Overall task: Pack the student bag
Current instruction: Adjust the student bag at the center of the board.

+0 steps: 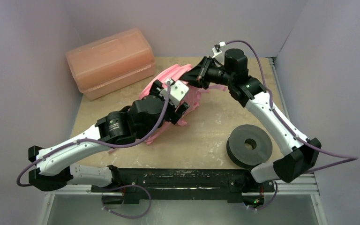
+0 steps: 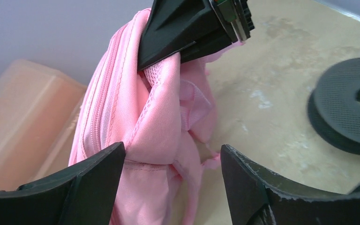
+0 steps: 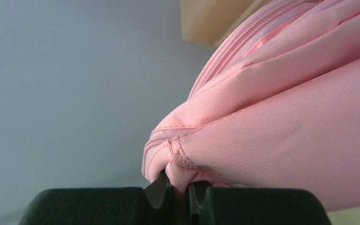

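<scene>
While the right gripper (image 3: 180,190) pinches a stitched fold of the bag (image 1: 171,75) between jaws closed almost to nothing, the pink fabric bunches out from its fingertips and the bag's top stands raised under the grip. The bag sits at the far middle of the table (image 1: 206,136), just right of the orange box (image 1: 110,61) (a translucent, lidded one in the far-left corner) and partly hidden beneath the left arm. The left gripper (image 2: 171,152) hangs at the bag's near side with its jaws spread wide, one finger on either side of a hanging fold of pink cloth. It grips nothing, and whether its left finger brushes the fabric cannot be told. A zip line runs up the side of the bag that faces the box. A black disc (image 1: 249,145) with a round hole in its centre lies flat on the near right of the table, well apart from the bag and close by the right arm's lower link.
</scene>
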`<state>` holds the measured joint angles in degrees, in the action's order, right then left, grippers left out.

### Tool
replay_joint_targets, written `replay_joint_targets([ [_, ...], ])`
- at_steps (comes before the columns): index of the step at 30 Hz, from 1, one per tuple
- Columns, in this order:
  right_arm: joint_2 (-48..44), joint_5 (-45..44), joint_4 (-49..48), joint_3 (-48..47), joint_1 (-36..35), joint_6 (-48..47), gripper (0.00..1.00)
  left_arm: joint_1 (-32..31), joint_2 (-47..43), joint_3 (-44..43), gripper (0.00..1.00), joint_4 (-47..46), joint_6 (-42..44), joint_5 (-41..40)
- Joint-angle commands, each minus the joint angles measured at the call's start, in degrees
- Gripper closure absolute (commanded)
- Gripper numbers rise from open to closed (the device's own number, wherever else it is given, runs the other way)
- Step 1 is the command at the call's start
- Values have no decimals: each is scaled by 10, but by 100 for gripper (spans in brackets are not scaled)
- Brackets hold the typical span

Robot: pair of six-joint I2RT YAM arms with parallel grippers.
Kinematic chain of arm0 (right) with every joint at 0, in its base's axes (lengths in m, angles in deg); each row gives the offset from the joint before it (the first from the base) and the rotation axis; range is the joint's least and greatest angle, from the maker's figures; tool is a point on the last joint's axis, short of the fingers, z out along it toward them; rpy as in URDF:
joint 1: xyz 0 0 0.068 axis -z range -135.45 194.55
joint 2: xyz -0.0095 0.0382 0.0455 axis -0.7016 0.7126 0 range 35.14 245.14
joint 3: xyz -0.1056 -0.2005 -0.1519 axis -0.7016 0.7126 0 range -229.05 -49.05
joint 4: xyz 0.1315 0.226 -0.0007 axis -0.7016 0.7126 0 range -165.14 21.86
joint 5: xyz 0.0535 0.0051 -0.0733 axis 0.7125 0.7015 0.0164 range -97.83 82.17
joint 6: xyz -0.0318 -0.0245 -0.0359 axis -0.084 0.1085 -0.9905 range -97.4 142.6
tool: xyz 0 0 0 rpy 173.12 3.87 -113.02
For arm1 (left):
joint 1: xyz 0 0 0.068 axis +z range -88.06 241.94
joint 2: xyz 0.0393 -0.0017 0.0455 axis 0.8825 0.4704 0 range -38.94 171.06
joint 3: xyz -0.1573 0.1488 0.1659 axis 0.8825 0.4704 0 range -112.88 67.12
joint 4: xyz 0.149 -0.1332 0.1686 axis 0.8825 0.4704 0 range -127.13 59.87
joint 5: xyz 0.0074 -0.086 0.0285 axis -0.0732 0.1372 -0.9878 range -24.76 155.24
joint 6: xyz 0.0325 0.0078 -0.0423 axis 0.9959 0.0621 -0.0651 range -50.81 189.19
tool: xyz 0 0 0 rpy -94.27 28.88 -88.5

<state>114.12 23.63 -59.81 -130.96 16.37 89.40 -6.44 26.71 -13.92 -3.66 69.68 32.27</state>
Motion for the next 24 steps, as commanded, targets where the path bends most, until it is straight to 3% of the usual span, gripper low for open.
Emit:
replay_joint_targets([
  [1,2,37,-132,-135,-6,62,100,3,53,-34,25,32,69,-138],
  [5,14,30,-123,-180,-8,67,100,56,94,-76,28,63,39,-100],
  [11,43,26,-100,-258,-8,67,100,134,105,-110,67,63,38,-12],
  [14,71,25,-98,-302,-7,63,100,156,124,-158,96,80,50,9],
  [16,92,17,-75,-344,-7,33,100,173,133,-188,100,75,59,4],
  [17,102,5,-58,-362,-4,12,90,183,135,-199,100,62,63,3],
  [21,122,-63,-13,-386,22,-85,33,215,146,-263,100,9,80,-36],
  [24,116,-124,35,-386,42,-174,15,234,160,-309,100,-36,100,-30],
])
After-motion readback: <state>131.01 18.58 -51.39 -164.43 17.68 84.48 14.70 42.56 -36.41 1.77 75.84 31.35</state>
